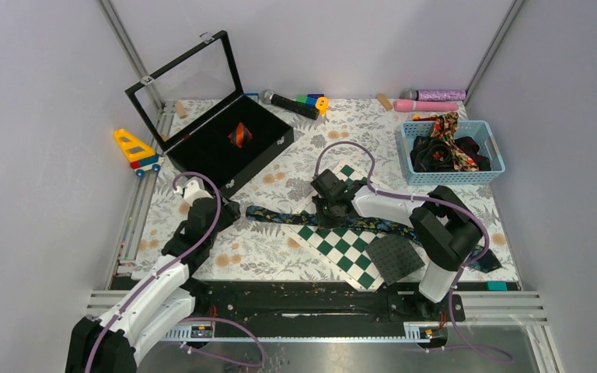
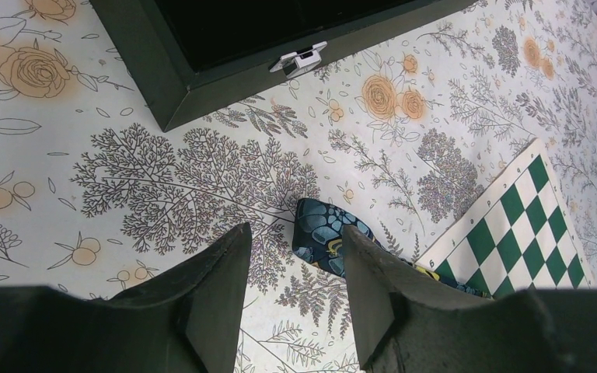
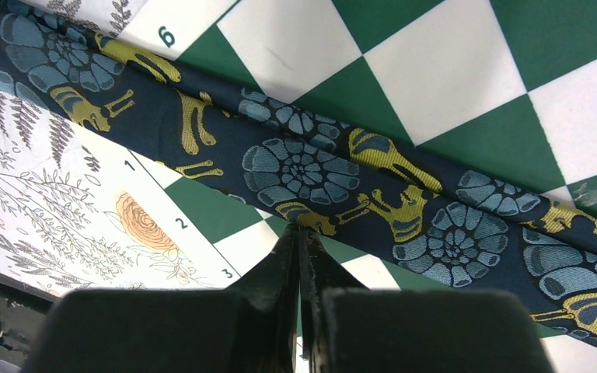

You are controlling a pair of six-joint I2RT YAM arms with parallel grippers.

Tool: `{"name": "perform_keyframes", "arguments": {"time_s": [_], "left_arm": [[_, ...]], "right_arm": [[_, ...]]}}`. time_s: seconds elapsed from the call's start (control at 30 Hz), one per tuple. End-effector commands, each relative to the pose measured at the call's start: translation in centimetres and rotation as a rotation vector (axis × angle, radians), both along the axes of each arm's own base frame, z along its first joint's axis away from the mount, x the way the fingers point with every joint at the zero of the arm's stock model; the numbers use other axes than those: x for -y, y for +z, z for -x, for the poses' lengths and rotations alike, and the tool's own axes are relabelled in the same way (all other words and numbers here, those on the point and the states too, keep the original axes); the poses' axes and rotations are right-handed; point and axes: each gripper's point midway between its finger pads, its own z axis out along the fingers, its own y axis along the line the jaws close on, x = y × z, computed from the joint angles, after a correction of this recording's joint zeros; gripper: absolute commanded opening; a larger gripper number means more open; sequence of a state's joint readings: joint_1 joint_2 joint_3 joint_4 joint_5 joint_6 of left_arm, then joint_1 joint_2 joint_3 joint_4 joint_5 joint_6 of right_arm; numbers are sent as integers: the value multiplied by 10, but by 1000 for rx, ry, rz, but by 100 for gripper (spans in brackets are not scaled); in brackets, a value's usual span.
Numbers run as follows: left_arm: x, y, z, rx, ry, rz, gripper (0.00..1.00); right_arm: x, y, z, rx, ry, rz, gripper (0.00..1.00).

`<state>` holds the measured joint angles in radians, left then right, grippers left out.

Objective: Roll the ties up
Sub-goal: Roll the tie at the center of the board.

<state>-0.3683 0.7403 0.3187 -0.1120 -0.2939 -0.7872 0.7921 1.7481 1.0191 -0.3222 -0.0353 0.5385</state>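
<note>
1. Necktie of navy-teal floral fabric (image 1: 280,217), seen from above, lies flat across the green-and-white chequered board (image 1: 338,249). A compact red-and-black striped tie (image 1: 239,134) sits in the black lidded case (image 1: 260,167).
2. Left wrist: I read the left gripper (image 2: 295,233) as spread and empty, with the necktie's end just beside one finger.
3. Right wrist: the right gripper (image 3: 299,231) is pressed together, tips at the necktie's edge. I cannot tell whether it pinches fabric.

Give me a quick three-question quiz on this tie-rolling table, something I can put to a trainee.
1. True or false: the right gripper is shut.
2. The rolled striped tie sits in: A) the blue basket, B) the black case, C) the toy truck.
3. Fill in: the navy tie lies across the ____ board.
Key: 1 true; 2 B; 3 chequered.
</note>
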Motion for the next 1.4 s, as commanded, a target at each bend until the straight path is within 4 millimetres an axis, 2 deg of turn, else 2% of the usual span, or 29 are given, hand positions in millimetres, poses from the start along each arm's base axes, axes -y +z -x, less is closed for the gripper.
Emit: {"name": "perform_keyframes", "arguments": {"time_s": [0.0, 0.57, 0.7, 0.83, 0.97, 1.07, 1.2, 1.37], "left_arm": [[-2, 8, -5, 37, 24, 11, 47], [-1, 8, -6, 32, 23, 11, 47], [-1, 11, -6, 37, 20, 10, 47], [0, 17, -8, 46, 12, 5, 49], [2, 19, -11, 54, 12, 12, 52], [-3, 23, -11, 58, 32, 0, 52], [-7, 29, -11, 92, 49, 0, 58], [1, 27, -12, 104, 10, 31, 61]], "right_arm": [[-14, 13, -16, 59, -8, -23, 0], [-15, 10, -24, 71, -41, -5, 0], [-20, 16, -20, 58, -11, -37, 0], [-39, 41, -10, 54, 58, -168, 0], [-54, 71, -13, 92, 83, -264, 0], [-67, 88, -24, 124, 83, -308, 0], [-101, 111, -41, 118, 93, -404, 0], [-140, 114, -58, 67, 52, -519, 0]]}}
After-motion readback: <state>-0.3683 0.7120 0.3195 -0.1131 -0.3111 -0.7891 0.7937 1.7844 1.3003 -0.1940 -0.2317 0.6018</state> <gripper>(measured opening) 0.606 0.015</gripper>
